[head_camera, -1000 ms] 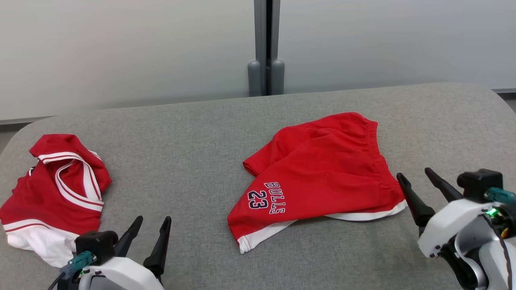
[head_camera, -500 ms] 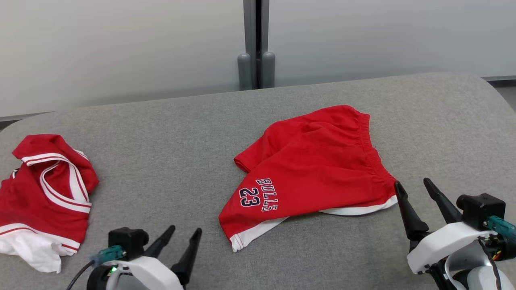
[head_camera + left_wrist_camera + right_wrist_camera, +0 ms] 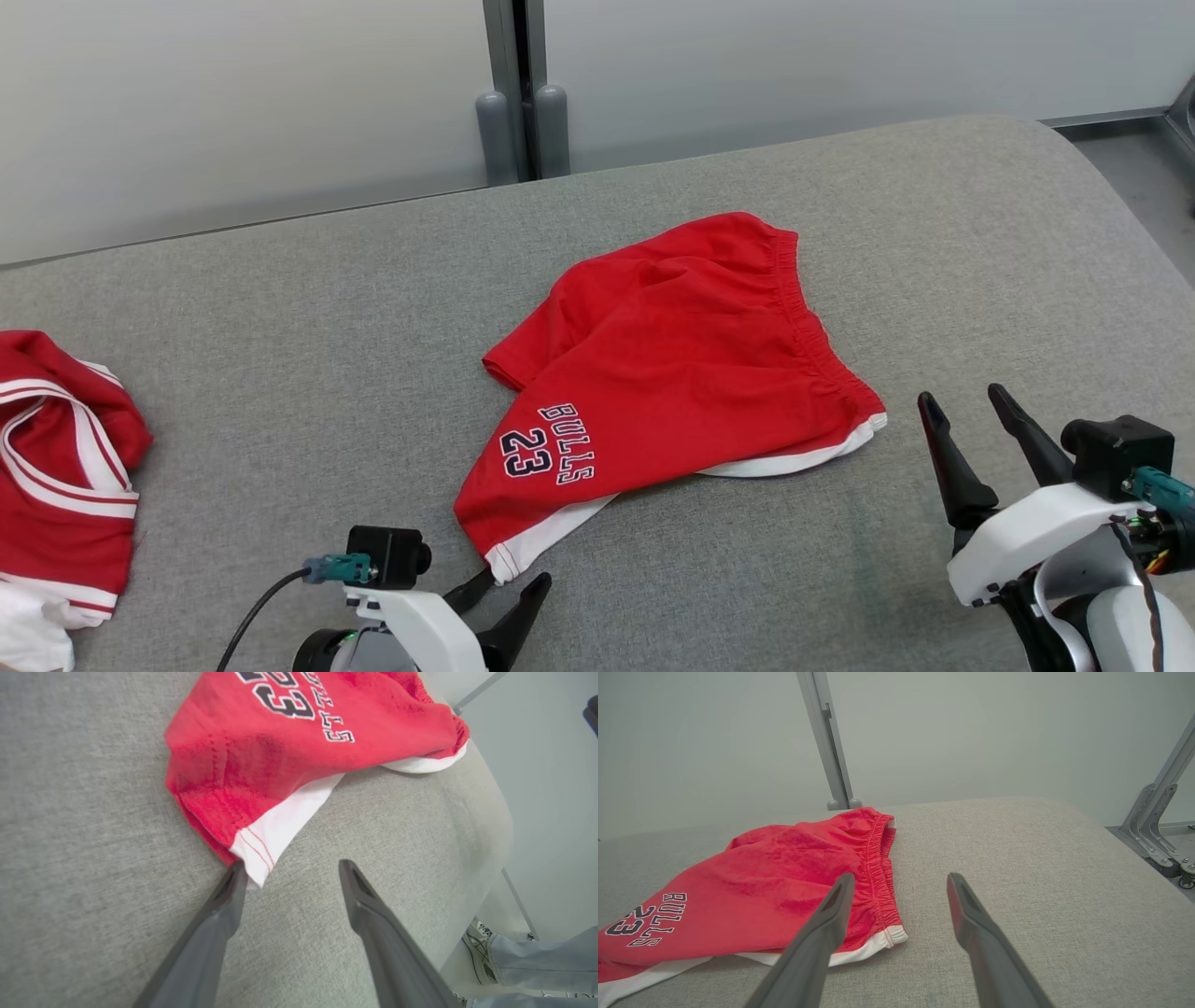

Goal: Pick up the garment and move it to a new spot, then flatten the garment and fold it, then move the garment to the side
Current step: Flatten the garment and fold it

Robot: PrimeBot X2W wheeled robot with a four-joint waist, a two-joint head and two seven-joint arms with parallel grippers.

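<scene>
Red shorts read "BULLS 23"; left tool and right tool both stand spread apart.

The table is viewed from above and behind the left end effector and right end effector by the head camera, tilted down. The left wrist camera is aimed obliquely down, close to the shorts hem just ahead of its end effector. The right wrist camera is aimed low across the table. The shorts are shared by all views.
</scene>
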